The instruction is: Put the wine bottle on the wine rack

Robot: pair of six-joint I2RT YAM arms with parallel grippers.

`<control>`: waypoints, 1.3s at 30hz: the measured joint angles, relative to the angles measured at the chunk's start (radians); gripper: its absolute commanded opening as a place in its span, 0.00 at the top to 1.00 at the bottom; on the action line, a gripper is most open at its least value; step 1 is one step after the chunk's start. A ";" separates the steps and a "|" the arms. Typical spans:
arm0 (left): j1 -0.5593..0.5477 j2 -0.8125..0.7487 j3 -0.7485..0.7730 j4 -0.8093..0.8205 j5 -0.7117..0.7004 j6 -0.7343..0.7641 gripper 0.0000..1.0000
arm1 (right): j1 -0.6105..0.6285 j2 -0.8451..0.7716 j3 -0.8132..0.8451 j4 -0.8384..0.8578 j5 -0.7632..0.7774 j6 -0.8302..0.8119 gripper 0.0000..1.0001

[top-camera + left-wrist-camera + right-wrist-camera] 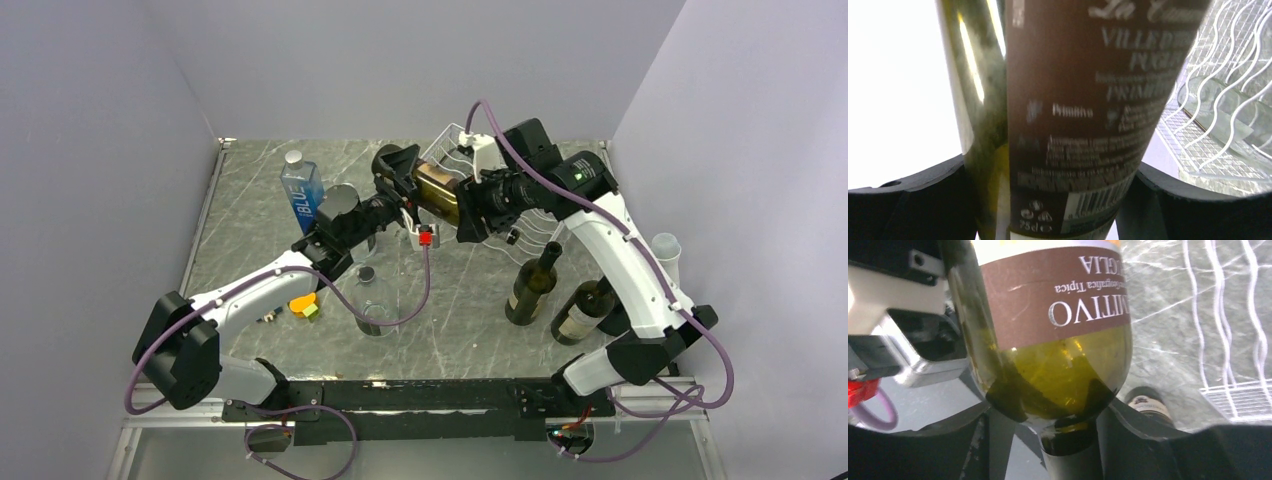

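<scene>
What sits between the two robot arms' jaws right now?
A brown-labelled wine bottle, clamped in the left jaws, with the right jaws still closing on it; the top view shows it best.

Counter (470, 320): grey stone-patterned top with pale veining; metal trim (205, 210) along the left edge. Back wall (400, 60): plain, matte, pale grey-lavender. Left wall (90, 150) and right wall (760, 120): same finish, meeting the back wall at the corners and enclosing the counter on three sides. Light: even, diffuse, with soft shadows.

Wine rack (452, 138) at 1 o'clock mostly hidden behind right arm (545, 170); wine bottle (1073, 125) label txt blurred, top cut off.
</scene>
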 measured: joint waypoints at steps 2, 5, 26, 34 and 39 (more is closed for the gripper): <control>0.003 0.000 0.001 -0.016 -0.006 0.001 0.99 | 0.006 0.000 -0.010 -0.004 -0.019 -0.005 0.55; 0.008 0.000 0.003 -0.037 -0.018 0.000 0.99 | 0.015 0.000 -0.018 -0.012 -0.032 -0.002 0.62; 0.008 0.005 0.075 -0.224 -0.056 -0.030 0.79 | 0.034 0.003 -0.034 -0.004 -0.030 0.024 1.00; 0.008 0.007 0.081 -0.188 -0.068 -0.047 0.01 | 0.040 0.000 -0.024 0.004 0.008 0.064 1.00; 0.003 -0.002 0.081 -0.139 -0.061 -0.056 0.01 | 0.039 -0.013 -0.005 0.019 0.135 0.134 1.00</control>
